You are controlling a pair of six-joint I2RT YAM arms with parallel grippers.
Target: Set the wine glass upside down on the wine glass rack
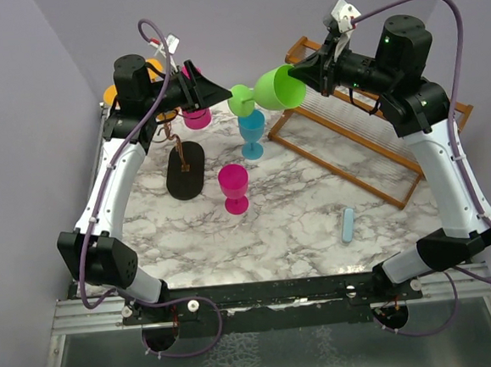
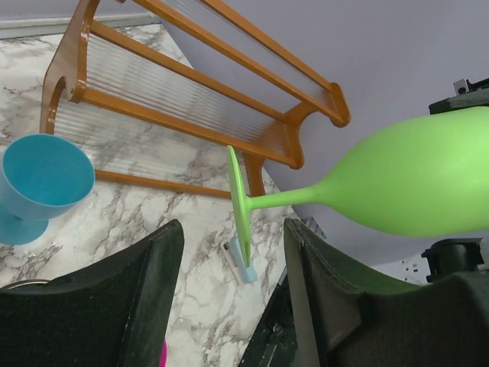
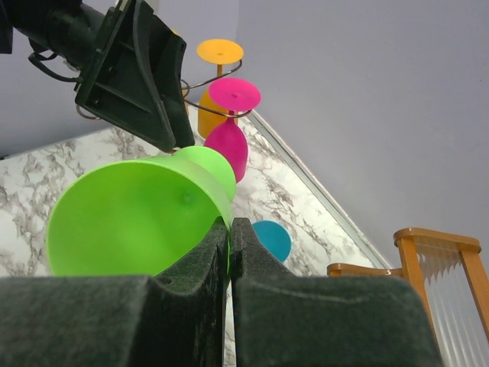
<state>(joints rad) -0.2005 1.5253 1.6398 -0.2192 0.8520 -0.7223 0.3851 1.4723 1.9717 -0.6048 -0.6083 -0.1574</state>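
A green wine glass (image 1: 276, 88) lies on its side in the air above the back of the table. My right gripper (image 1: 302, 74) is shut on its rim (image 3: 221, 218), one finger inside the bowl. Its foot (image 2: 238, 200) points at my left gripper (image 1: 224, 92), which is open, with the foot at the gap between the fingertips (image 2: 172, 237) and untouched. The wine glass rack (image 1: 184, 170), a thin wire tree on a black oval base, stands under the left arm. A pink glass (image 3: 231, 126) and an orange glass (image 3: 218, 57) hang upside down on it.
A blue glass (image 1: 252, 133) and a pink glass (image 1: 234, 187) stand upright mid-table. A brown wooden slatted rack (image 1: 369, 135) lies at the back right. A small light-blue object (image 1: 347, 225) lies toward the front right.
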